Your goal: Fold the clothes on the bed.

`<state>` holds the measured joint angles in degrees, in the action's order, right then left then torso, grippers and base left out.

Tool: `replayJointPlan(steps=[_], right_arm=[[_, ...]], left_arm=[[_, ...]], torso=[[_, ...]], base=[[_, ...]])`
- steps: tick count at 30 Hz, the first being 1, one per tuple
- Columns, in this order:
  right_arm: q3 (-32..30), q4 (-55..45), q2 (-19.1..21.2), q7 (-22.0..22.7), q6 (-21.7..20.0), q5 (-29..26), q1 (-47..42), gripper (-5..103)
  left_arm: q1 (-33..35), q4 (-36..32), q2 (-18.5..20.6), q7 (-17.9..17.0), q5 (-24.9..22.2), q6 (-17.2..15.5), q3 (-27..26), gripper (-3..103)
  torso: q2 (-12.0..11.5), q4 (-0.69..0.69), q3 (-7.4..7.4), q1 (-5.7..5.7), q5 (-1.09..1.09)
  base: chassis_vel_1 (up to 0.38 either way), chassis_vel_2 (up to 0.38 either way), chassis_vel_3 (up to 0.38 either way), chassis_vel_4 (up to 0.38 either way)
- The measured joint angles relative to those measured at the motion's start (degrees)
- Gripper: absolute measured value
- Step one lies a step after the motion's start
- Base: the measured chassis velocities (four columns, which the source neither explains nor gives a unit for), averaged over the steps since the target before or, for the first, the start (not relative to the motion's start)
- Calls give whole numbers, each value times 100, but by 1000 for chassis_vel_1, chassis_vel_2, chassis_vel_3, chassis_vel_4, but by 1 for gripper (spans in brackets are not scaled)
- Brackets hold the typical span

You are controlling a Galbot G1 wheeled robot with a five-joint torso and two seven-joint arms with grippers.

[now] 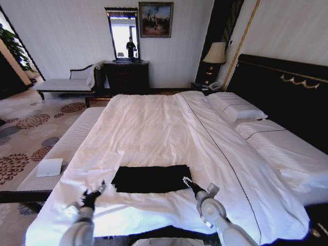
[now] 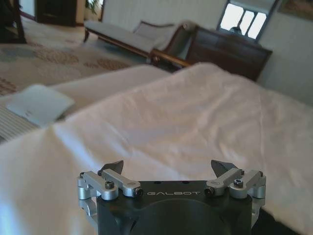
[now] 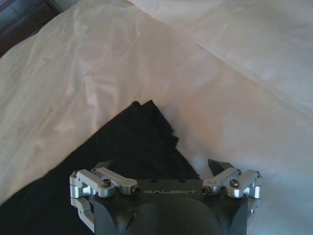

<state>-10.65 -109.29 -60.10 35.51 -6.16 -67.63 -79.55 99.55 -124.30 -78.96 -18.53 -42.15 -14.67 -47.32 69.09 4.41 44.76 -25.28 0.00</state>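
While spread: left pincer [image 1: 98,189] beside black T-shirt [image 1: 151,178]; right pincer [image 1: 186,180] above it.

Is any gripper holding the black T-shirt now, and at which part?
Nothing is held. The left gripper and the right gripper both have open, empty jaws near the T-shirt on the bed.

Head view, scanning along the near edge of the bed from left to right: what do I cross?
White card on the bench → left gripper, open → folded black T-shirt → right gripper, open, at the shirt's right end → bare white duvet.
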Motion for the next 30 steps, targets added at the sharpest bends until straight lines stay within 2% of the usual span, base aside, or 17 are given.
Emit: replayJointPlan(steps=[8,17,24,25,28,29,30], right_arm=[[-19,-5,-217,7,5,-72,-129,100],[-100,-165,-324,165,102,33,-284,100],[-94,-62,-807,172,179,-295,-116,100],[-94,-45,-875,173,198,-330,-84,103],[-94,-25,-953,173,232,-348,-56,94],[-94,-22,-962,173,241,-348,-52,94],[-97,-7,-991,173,286,-339,-45,89]], left_arm=[[-25,-11,33,-51,-269,-39,-313,100],[-29,-37,3,-64,-303,-41,-280,100],[-44,-51,-14,-72,-268,-49,-199,100],[-39,-51,-13,-73,-267,-50,-198,100],[-31,-51,-7,-78,-266,-50,-198,100],[-30,-50,-5,-79,-266,-50,-197,100],[-29,-45,2,-79,-266,-49,-198,100]], torso=[[0,0,0,0,-1],[0,0,0,0,-1],[0,0,0,0,0],[0,0,0,0,0],[0,0,0,0,0],[0,0,0,0,0],[0,0,0,0,0]], base=[[0,0,0,0],[0,0,0,0],[0,0,0,0],[0,0,0,0],[0,0,0,0],[0,0,0,0],[0,0,0,0]])
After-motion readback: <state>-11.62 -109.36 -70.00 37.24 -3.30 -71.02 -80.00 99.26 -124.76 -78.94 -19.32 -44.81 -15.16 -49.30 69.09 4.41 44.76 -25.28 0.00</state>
